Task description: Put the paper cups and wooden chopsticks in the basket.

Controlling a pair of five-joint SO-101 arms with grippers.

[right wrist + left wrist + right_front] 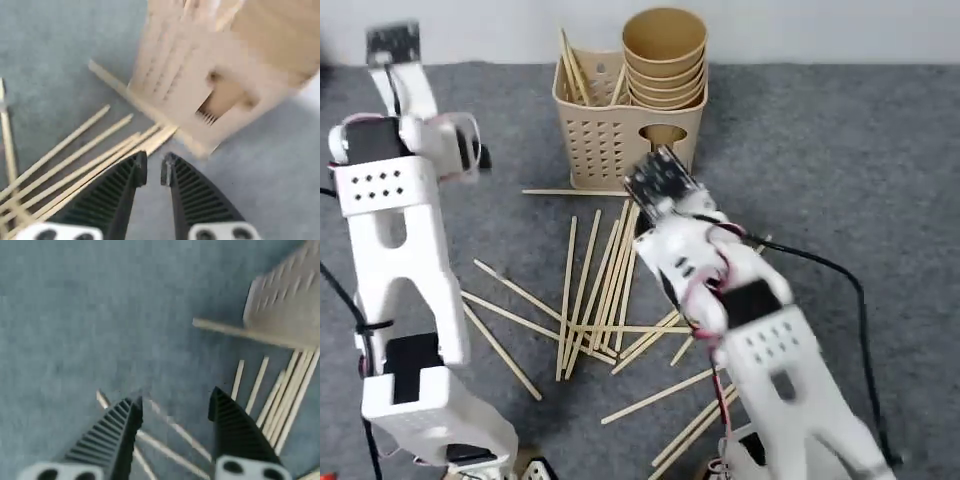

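Chopsticks (610, 280) — long axes toward basket (605, 145) (fanned).

1. In the high view I get bright, even light from above, and the grey surface (880, 180) is lit alike from corner to corner.
2. Shadows are soft: a faint dark patch beside the white arm (400, 250) at frame left, and thin lines along the chopsticks (590, 290).
3. In the right wrist view the basket (200, 65) looks pale and overlit at upper right.
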